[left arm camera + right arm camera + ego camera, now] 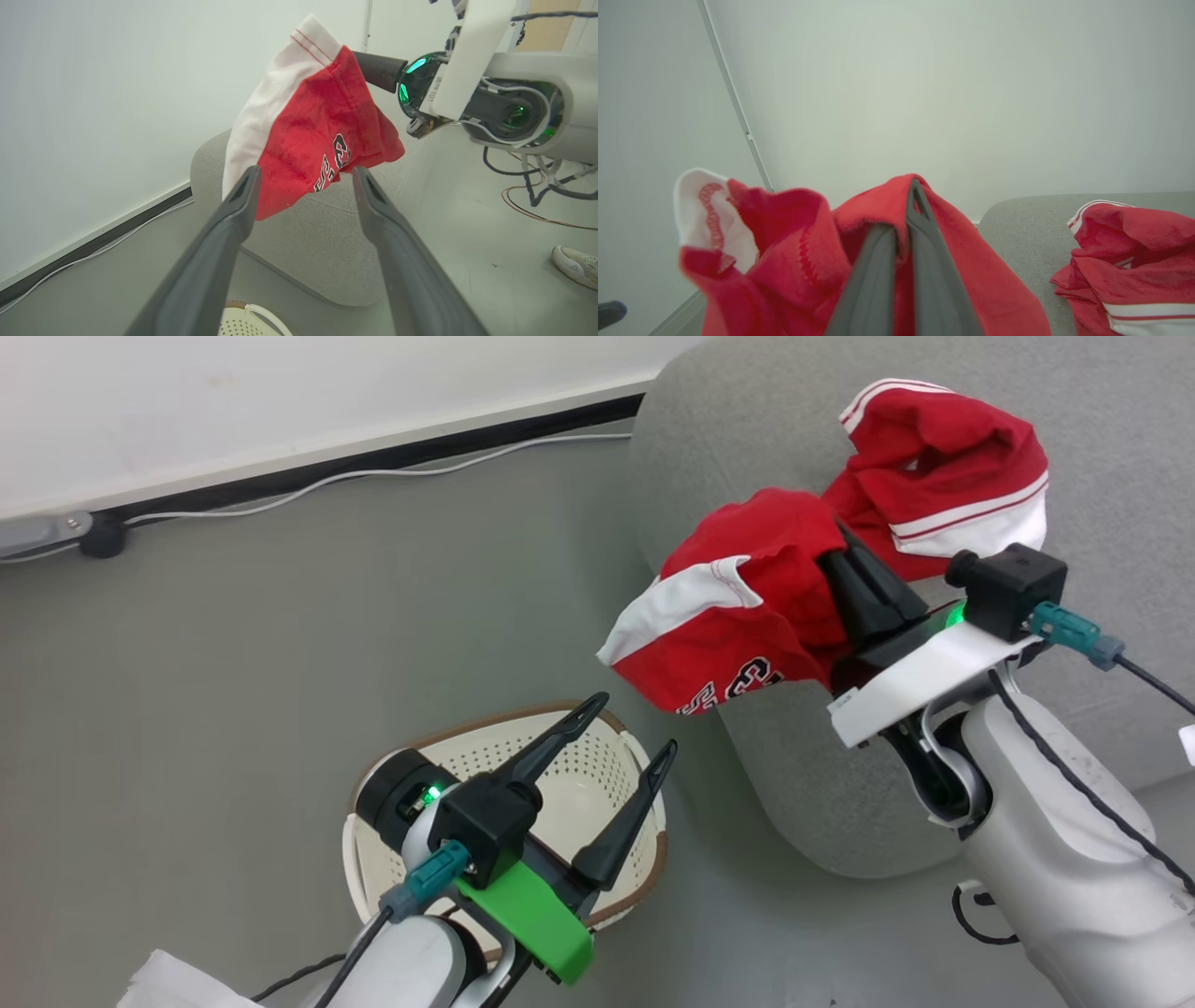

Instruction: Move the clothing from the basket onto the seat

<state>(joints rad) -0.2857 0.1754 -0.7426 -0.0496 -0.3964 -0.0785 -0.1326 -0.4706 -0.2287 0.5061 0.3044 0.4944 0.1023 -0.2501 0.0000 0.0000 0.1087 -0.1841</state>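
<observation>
- One soft red sports garment with a white side panel and a printed logo [738, 616] [308, 130] [784, 261] hung bunched in the air at the left edge of the seat, its white panel facing the wall.
- The right gripper [845, 546] [911, 200] had its two long dark fingers pressed together on a fold of this garment. The fingertips were buried in the red cloth, and the rest draped down on both sides of them.
- The second red garment with white stripe trim [943, 467] [1129, 261] lay crumpled on top of the seat. It was just beyond the held one and to the right of the right gripper's fingers in that wrist's view.
- The large grey fabric-upholstered cushion seat with rounded edges [803, 775] [317, 242] [1027, 224] stood on the grey floor against the pale wall.
- The small cream-white perforated plastic basket with a brown rim [597, 775] [247, 322] sat on the floor near the seat's rounded corner, well below the hanging garment.
- The left gripper [637, 721] [306, 170] hovered over the basket with its fingers spread wide and nothing between them. They pointed toward the held garment.
- A thin white cable [373, 474] ran along the dark skirting at the foot of the wall.
- A person's pale shoe [577, 266] rested on the floor at the far right of the left wrist view.
</observation>
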